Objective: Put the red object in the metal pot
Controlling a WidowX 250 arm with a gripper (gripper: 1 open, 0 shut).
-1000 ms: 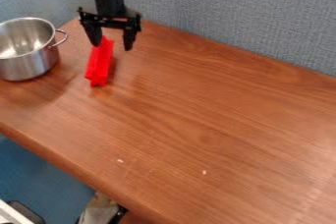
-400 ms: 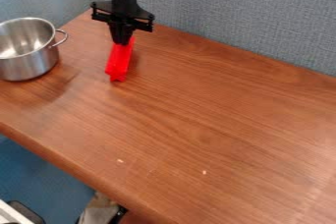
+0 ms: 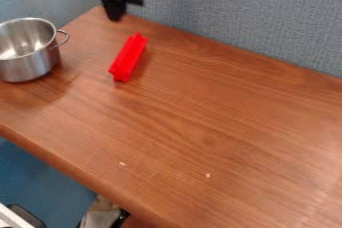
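Note:
The red object (image 3: pixel 128 57) is a small bright red bar lying flat on the wooden table (image 3: pixel 201 122), angled a little, to the right of the metal pot (image 3: pixel 27 48). The pot is shiny steel with a side handle facing the bar and stands at the left edge of the view, with nothing showing inside. My black gripper (image 3: pixel 116 12) hangs above the table's far edge, up and slightly left of the bar. Its fingers are shut together with nothing in them, and it is clear of the bar.
A blue-grey textured wall rises right behind the table's far edge. The table's front edge runs diagonally across the lower left, with floor below it.
The gripper went from open over the bar to shut, then rose away toward the wall. The bar shifted right, away from the pot, and lies on the table unheld.

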